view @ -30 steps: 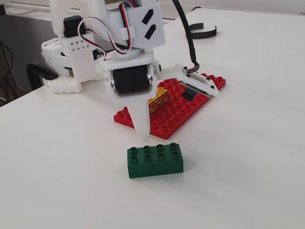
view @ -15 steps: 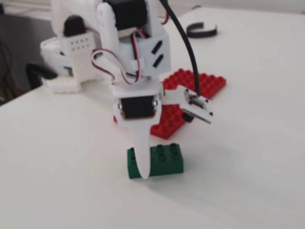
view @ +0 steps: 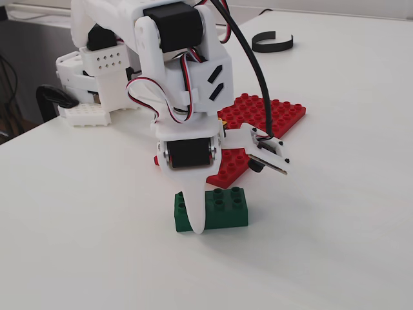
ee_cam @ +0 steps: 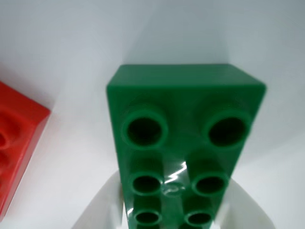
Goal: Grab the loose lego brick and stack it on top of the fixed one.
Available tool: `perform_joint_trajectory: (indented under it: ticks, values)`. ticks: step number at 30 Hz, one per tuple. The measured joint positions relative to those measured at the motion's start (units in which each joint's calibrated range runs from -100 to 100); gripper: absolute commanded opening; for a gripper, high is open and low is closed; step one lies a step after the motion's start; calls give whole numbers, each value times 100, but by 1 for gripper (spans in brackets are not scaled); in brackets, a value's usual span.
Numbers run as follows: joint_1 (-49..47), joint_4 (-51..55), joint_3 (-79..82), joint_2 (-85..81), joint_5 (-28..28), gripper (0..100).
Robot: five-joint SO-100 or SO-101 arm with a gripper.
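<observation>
White fingers (ee_cam: 102, 205) of the gripper (view: 197, 219) straddle the loose lego brick (ee_cam: 183, 138), jaws narrow around its long sides, contact uncertain. It sits toward the table's (view: 335, 232) near edge, beside the red baseplate (view: 271, 113). Light, rigid, glossy plastic: pinch mid-length, squarely.

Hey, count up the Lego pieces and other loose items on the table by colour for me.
Green: 1, the loose lego brick, with the gripper around it
Red: 1, the studded baseplate
Black: 1, a curved clip
Yellow: 1, the brick on the baseplate
Total: 4
Only a bit of the yellow brick shows; the arm hides the rest.
</observation>
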Motion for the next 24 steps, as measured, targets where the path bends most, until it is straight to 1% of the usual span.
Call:
perform_joint_trajectory:
  ticks: [6, 11, 15, 19, 22, 24]
  values:
    - [0, 60, -36, 0, 0, 4]
    - [-22, 915, -684, -161, 0, 3]
    - [-215, 1226, -891, -1036, 208, 3]
    - [-460, 1244, -180, -2166, 317, 4]
    - [-668, 1244, 919, -3091, 380, 4]
    - [-823, 1244, 1837, -3669, 634, 4]
